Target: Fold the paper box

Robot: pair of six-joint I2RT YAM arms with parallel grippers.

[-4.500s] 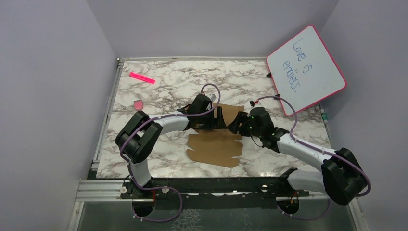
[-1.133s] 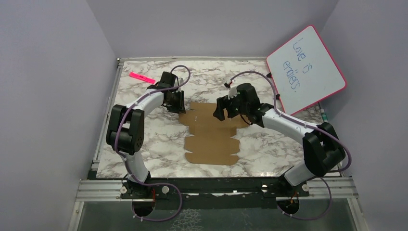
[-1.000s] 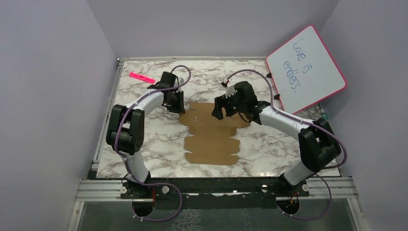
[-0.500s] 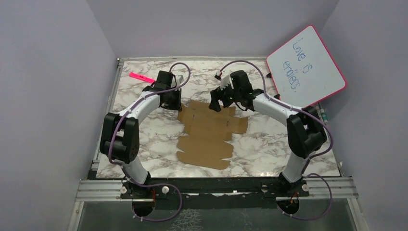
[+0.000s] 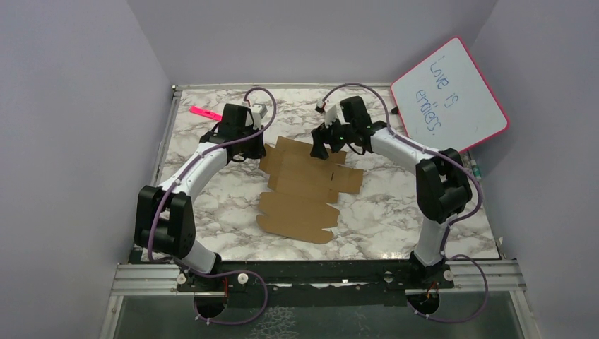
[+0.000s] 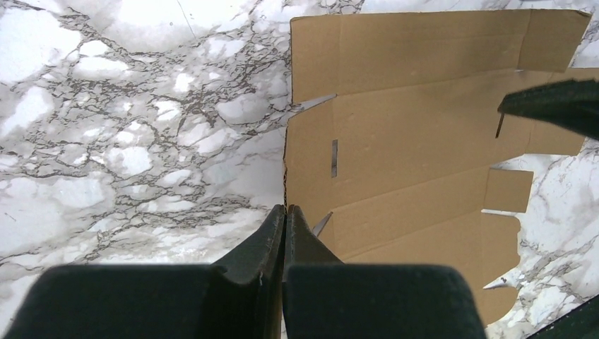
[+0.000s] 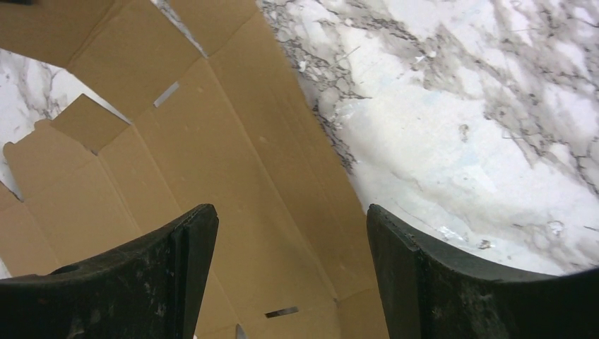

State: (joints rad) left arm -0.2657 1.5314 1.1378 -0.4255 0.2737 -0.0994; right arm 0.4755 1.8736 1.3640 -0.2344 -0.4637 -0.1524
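The paper box [image 5: 311, 187] is a flat brown die-cut cardboard sheet lying on the marble table, skewed a little. My left gripper [image 5: 258, 150] is at the sheet's far left edge. In the left wrist view its fingertips [image 6: 285, 209] are pinched together on the cardboard edge [image 6: 410, 134]. My right gripper [image 5: 322, 147] hovers over the sheet's far edge, apart from it. In the right wrist view its fingers stand wide apart [image 7: 291, 215] with bare cardboard [image 7: 212, 155] below and nothing between them. One right finger [image 6: 558, 106] shows in the left wrist view.
A pink-framed whiteboard [image 5: 450, 99] leans at the back right corner. A pink highlighter [image 5: 207, 112] lies at the back left. Purple walls close in the table on three sides, with a metal rail along the near edge.
The left gripper shut on the sheet's left edge. Both arms reached farther back. The sheet slid left and turned slightly.
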